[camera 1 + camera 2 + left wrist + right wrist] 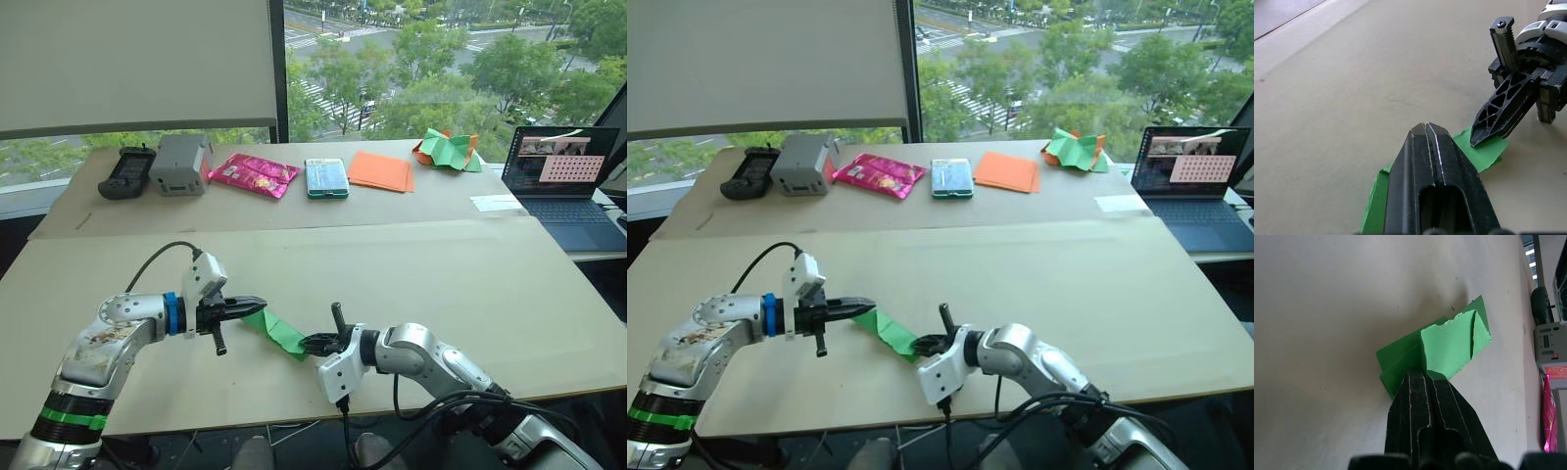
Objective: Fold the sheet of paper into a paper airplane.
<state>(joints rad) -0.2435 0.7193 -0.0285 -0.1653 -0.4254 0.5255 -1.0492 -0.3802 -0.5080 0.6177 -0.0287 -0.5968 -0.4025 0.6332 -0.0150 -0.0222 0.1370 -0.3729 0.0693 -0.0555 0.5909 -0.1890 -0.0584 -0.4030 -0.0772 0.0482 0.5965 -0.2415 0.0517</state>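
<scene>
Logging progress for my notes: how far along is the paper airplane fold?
Done: the bright green sheet of paper is already folded into a narrow layered strip. In hand: the right hand pinches an end shut, the left hand is shut and empty, above the tan table. Left: no pointed nose or wings show yet.

Near table [411, 284], middle: paper [277, 331] between my left gripper [257, 306] (at its left end) and my right gripper [312, 344] (at its right end).

Far table [245, 211], left to right: radio [125, 172], box [180, 164], snack bag [254, 174], packet [326, 177], flat sheets [381, 170], paper heap [447, 149].

Laptop [567, 183] at far right (beside the heap).
</scene>
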